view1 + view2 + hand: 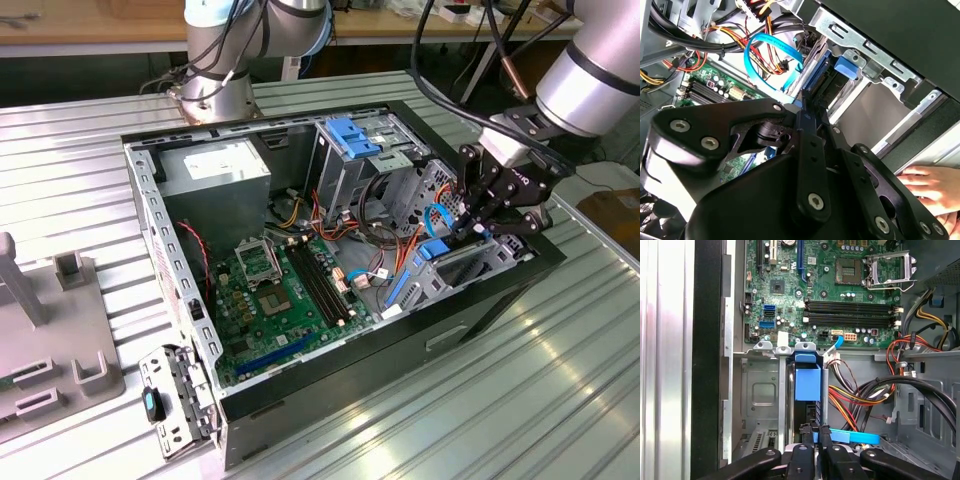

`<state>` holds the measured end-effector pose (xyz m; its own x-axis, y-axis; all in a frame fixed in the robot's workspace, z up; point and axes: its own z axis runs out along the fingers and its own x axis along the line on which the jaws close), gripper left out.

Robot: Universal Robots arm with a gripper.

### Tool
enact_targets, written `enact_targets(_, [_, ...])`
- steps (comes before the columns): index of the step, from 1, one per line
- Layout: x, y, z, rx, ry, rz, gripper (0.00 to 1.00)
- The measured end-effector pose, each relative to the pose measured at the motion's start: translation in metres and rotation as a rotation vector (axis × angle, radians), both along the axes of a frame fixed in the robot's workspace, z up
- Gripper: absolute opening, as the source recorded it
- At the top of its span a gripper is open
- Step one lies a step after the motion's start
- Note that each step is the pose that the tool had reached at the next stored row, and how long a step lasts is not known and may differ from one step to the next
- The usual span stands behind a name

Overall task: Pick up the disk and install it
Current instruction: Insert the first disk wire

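Note the disk (807, 385) seated on edge in the drive bay (760, 390) at the computer case's (330, 400) corner, its top edge pinched between the nearly closed fingers (806, 434) of your gripper (815, 430), the arm (590, 85) slanting down from the exterior view's right.

Exterior view overlooks the case (330, 385); 2 wrist views look closely inside.

At the upper right of the exterior view, the arm (590, 85) is a silver-grey cylinder trailing black cables (450, 60). Its gripper (466, 228) is matt black, built of jointed bars pinned with silver screws (815, 201). The metal base (215, 95) at top left carries a pale blue cap (210, 10).
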<state>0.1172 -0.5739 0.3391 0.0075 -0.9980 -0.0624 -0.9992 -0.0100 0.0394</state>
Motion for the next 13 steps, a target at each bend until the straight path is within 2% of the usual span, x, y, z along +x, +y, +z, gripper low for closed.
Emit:
enact_targets(5, [-0.0001,0.0000,-0.0006,0.0008,0.0001,0.000,0.17])
enact_targets(6, [-0.0001,0.0000,-0.0004,0.0004,0.0000,0.000,0.30])
enact_targets(7, [0.0000,0.0000,-0.0003,0.0002,0.0000,0.000,0.30])
enact_targets(12, [0.0000,0.0012,0.0110,-0.0037,0.0000,0.000,0.30])
enact_targets(13, [0.0000,0.0018,0.0157,-0.0037,-0.0001,0.000,0.30])
